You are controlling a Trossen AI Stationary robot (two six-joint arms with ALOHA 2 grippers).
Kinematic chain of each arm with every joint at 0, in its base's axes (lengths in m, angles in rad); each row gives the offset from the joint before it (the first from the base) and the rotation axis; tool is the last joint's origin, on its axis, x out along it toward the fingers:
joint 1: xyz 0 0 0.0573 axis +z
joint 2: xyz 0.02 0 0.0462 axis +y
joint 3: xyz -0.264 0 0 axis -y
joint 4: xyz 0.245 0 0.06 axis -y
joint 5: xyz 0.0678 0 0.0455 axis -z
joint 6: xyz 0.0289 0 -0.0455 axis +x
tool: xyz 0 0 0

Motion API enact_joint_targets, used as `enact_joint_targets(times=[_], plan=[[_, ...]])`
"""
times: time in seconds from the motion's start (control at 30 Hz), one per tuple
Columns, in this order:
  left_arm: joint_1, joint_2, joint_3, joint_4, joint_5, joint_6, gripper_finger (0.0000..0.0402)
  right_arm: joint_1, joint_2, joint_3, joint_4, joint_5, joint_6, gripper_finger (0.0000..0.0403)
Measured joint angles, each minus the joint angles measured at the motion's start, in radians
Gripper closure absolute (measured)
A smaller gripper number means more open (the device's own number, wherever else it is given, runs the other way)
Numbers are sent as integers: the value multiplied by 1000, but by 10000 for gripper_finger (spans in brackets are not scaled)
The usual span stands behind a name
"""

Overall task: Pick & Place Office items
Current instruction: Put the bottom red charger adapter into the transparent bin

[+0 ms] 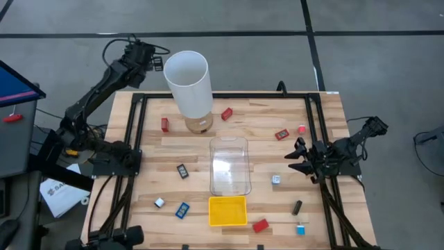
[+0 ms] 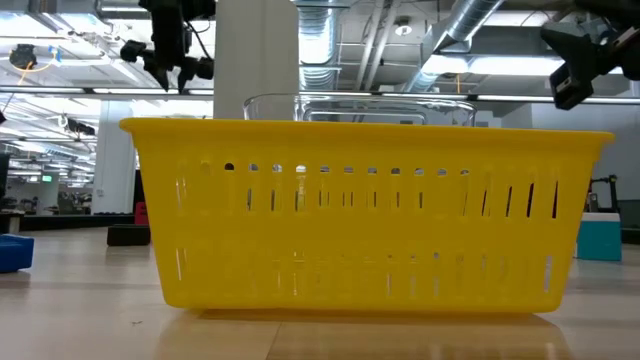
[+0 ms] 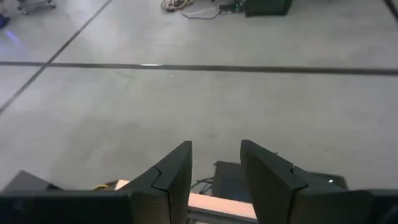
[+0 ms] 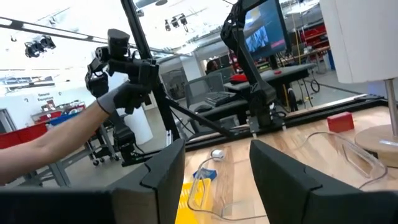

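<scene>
yellow plastic fills the near edge of the scene: the slotted yellow tray (image 1: 227, 211) sits at the front of the wooden counter (image 1: 257, 118), with the clear plastic bin (image 1: 229, 165) just behind it and a tall white cylinder (image 1: 188, 81) beyond that. both containers look empty, so the sorting seems barely begun.

the office items lie loose on the boards. nearest the front are a red piece (image 1: 260, 225), a blue-and-white piece (image 1: 300, 228), a black piece (image 1: 297, 206), a blue piece (image 1: 182, 210) and a small white one (image 1: 159, 203). farther back are a silver-white piece (image 1: 275, 179) and a dark clip (image 1: 182, 171); farther still a red block (image 1: 281, 134), a pink piece (image 1: 302, 129), a red piece (image 1: 227, 114) and another red one (image 1: 164, 124) beside the cylinder.

the right gripper (image 1: 299, 157) hovers over the counter's right side, its fingers (image 4: 165, 171) parted with nothing between them. the left gripper (image 1: 157, 61) is raised beyond the far left corner, off the counter, looking over bare floor; its fingers (image 3: 176, 177) stand a little apart and hold nothing. a person's gloved hand (image 4: 123, 96) shows in the right wrist view, up on a separate arm farther off.

neither arm has committed to a piece yet. the silver-white piece lies closest to the right gripper, so a sensible next move is to lower over it, square the fingers to its sides and close.
</scene>
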Motion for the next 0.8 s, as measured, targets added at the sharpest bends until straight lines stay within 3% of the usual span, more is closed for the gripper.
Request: enact_joint_targets(times=[0.23,0.6,0.8], plan=[[-5,-11,-6,-106,61,-85,270,1,6,0,2,0,24,228],[-38,-2,-95,-103,-23,-182,271,25,34,0,10,27,59,228],[-56,-2,-142,-117,-42,-178,297,24,34,0,10,29,67,228]])
